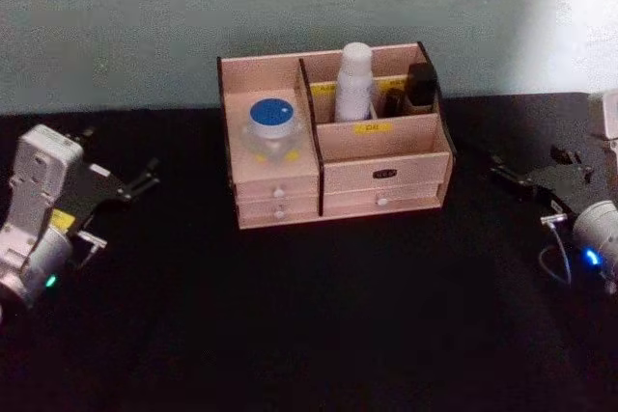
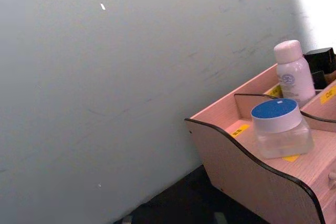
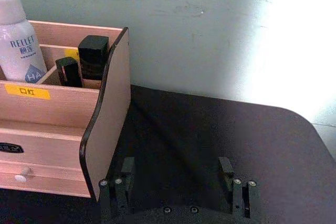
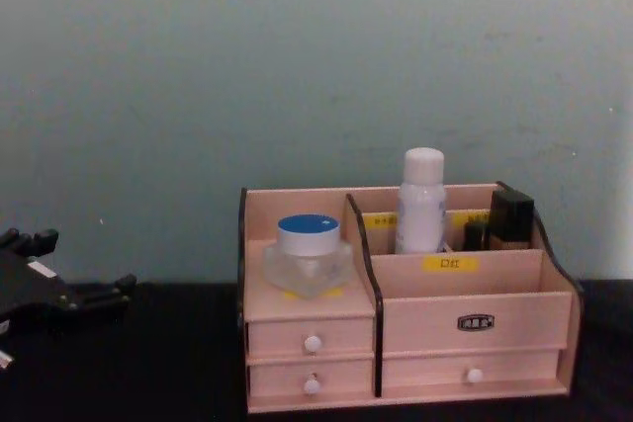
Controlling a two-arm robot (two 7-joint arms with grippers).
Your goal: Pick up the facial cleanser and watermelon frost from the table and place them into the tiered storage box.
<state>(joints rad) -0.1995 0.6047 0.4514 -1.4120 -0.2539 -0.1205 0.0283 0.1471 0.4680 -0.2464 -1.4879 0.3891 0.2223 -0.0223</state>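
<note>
In the head view, the tiered storage box (image 1: pixel 381 176) is seen at the upper middle of the frame on the black table (image 1: pixel 309 335). A clear jar with a blue lid (image 1: pixel 271 127) is set in its left compartment, and a white bottle (image 1: pixel 354 81) is stood upright in a rear compartment, beside a dark container (image 1: pixel 419 86). The left gripper (image 1: pixel 130 185) is parked at the left edge and the right gripper (image 1: pixel 512 178) at the right edge, both apart from the box and holding nothing.

In the left wrist view, the jar and bottle are shown at the lower right.

In the right wrist view, the right gripper's fingers (image 3: pixel 125 182) are spread wide, with nothing between them.

In the chest view, the left gripper is glimpsed at the lower left; it is spread wide.
</note>
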